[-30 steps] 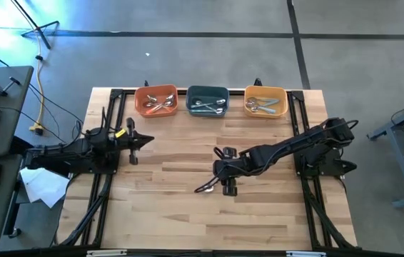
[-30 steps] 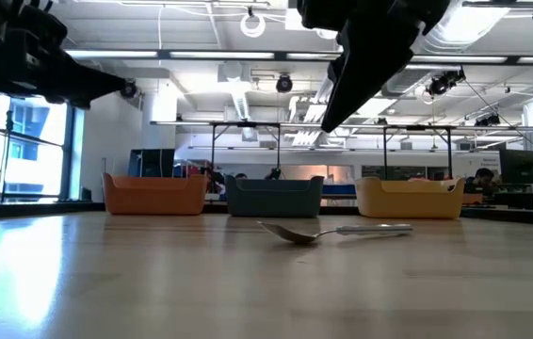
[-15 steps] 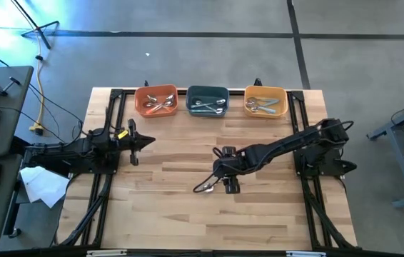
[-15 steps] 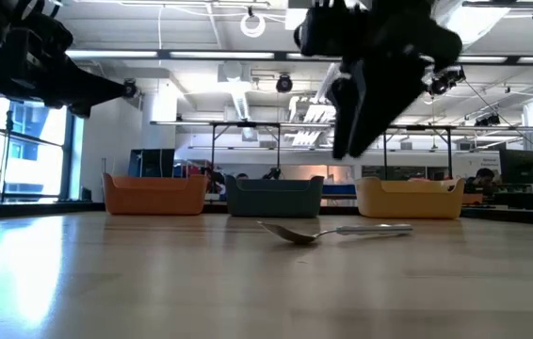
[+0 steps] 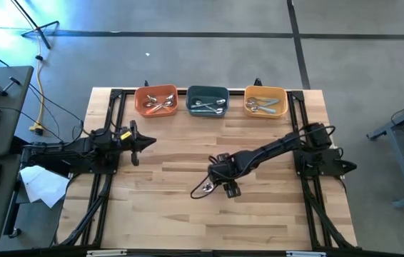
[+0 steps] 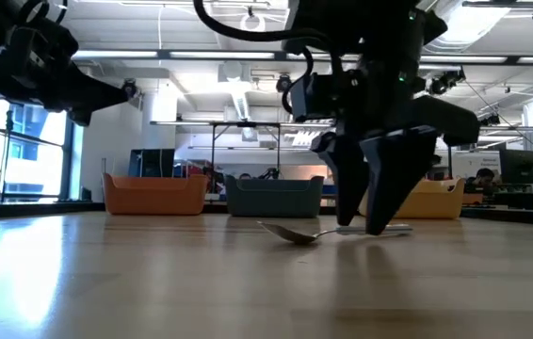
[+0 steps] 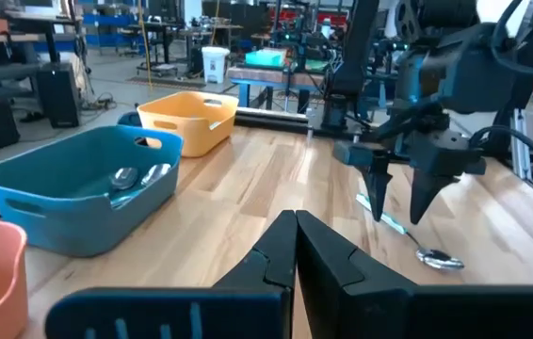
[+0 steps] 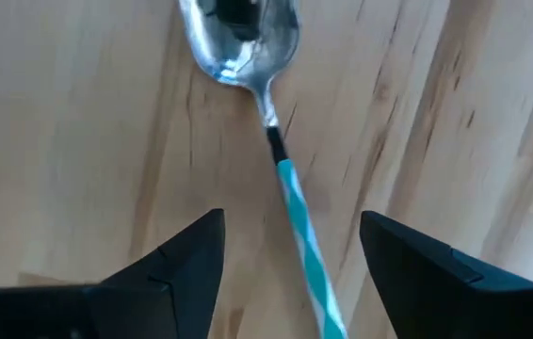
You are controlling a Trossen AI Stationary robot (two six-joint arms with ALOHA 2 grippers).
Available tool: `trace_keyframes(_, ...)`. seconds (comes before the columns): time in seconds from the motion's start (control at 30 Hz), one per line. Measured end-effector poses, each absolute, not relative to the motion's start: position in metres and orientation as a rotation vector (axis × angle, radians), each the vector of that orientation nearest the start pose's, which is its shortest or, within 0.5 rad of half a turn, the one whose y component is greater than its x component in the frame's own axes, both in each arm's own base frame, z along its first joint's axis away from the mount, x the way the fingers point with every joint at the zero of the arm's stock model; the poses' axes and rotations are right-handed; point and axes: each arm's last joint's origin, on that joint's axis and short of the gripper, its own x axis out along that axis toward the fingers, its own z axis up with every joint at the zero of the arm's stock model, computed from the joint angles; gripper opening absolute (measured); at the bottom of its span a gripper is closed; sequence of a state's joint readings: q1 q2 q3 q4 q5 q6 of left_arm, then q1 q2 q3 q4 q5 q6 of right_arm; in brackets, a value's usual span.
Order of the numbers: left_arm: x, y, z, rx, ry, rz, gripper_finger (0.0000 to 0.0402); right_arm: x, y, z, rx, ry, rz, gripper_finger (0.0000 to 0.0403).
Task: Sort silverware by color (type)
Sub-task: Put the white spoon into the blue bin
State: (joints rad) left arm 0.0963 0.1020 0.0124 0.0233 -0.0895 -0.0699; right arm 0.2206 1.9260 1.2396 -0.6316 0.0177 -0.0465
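A spoon (image 8: 295, 202) with a shiny head (image 8: 239, 36) and a light blue striped handle lies flat on the wooden table (image 5: 159, 214), near its middle. My right gripper (image 8: 291, 226) points down over it, open, one finger on either side of the handle and apart from it. The low view shows the right gripper (image 6: 362, 218) low over the spoon (image 6: 291, 233). My left gripper (image 5: 149, 140) is shut with nothing in it, held level above the table's left side. Silverware lies in the orange (image 5: 155, 101), teal (image 5: 208, 101) and yellow (image 5: 265, 101) bowls.
The three bowls stand in a row along the table's far edge. Black frame rails (image 5: 106, 114) run along the left and right sides. Bare wood lies around the spoon and toward the near edge.
My right gripper has come down from well above the table to just over the spoon's handle, shifting slightly toward the table's left and near edges and rolling at the wrist. The spoon has stayed where it was.
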Motion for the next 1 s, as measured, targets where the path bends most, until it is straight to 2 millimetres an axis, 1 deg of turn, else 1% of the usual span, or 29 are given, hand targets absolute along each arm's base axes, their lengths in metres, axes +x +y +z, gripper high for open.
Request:
trace_keyframes(0.13, 0.102, 0.013, 0.166, -0.077, 0.011, 0.202, 0.0001, 0.357, 0.074, 0.148, -0.199, 1.303, 0.201, 0.0231)
trace_keyframes(0.23, 0.102, 0.014, 0.168, -0.066, 0.0, 0.227, 0.0001, 0.358, 0.068, 0.148, -0.195, 1.298, 0.194, 0.0223)
trace_keyframes(0.37, 0.099, 0.017, 0.17, -0.015, 0.006, 0.342, 0.0001, 0.363, 0.061, 0.145, -0.163, 1.275, 0.176, 0.0197)
trace_keyframes(0.47, 0.098, 0.019, 0.169, -0.022, 0.009, 0.43, 0.0001, 0.367, 0.057, 0.144, -0.116, 1.254, 0.211, 0.0178)
trace_keyframes(0.6, 0.098, 0.019, 0.17, -0.018, 0.005, 0.414, 0.0003, 0.37, 0.056, 0.141, -0.08, 1.237, 0.262, 0.0161)
trace_keyframes(0.7, 0.098, 0.017, 0.172, 0.0, -0.02, 0.368, 0.0003, 0.372, 0.056, 0.138, -0.072, 1.238, 0.254, 0.0152)
trace_keyframes(0.8, 0.099, 0.016, 0.171, 0.02, -0.003, 0.324, 0.0003, 0.373, 0.055, 0.133, -0.066, 1.25, 0.249, 0.0142)
trace_keyframes(0.87, 0.099, 0.016, 0.171, 0.02, -0.004, 0.32, 0.0003, 0.374, 0.054, 0.13, -0.06, 1.259, 0.241, 0.0136)
trace_keyframes(1.0, 0.099, 0.016, 0.171, 0.004, -0.01, 0.32, 0.0003, 0.374, 0.054, 0.131, -0.06, 1.257, 0.194, 0.0123)
